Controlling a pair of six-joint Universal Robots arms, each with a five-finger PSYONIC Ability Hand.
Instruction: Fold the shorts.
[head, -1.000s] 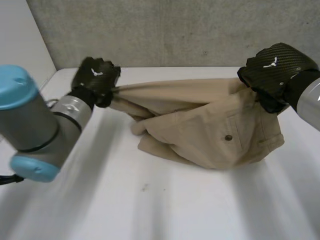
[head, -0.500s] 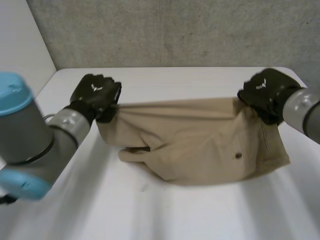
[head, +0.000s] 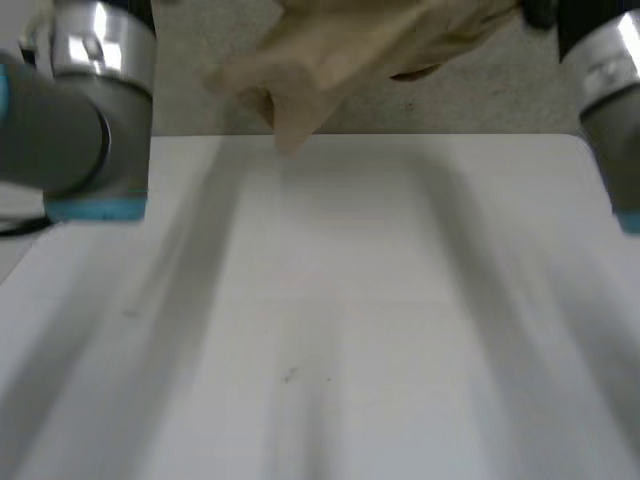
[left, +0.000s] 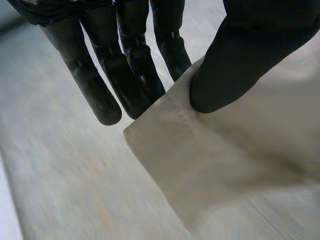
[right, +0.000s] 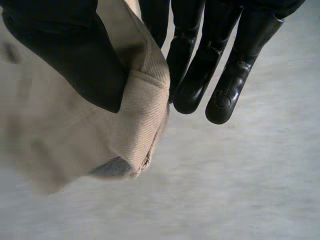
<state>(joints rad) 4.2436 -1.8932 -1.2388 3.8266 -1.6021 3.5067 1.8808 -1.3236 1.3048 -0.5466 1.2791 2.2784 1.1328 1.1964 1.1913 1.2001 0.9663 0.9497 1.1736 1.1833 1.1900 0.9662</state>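
Now left robot hand (left: 107, 85) and right robot hand (right: 200, 70), pinching the shorts (head: 350, 45), have lifted them off the worktop (head: 330, 300) for re-laying.

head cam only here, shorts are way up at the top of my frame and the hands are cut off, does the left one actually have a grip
observer: yes, the left hand pinches the shorts at a stitched hem, thumb on one side and fingers on the other.
operator: ok and the right
observer: the right hand has its thumb pressed over a folded band at the edge of the cloth, pinching it against the fingers behind.
operator: how close to the edge is the left pinch
observer: right at it. The hem's free corner pokes out just beside the left fingertips.
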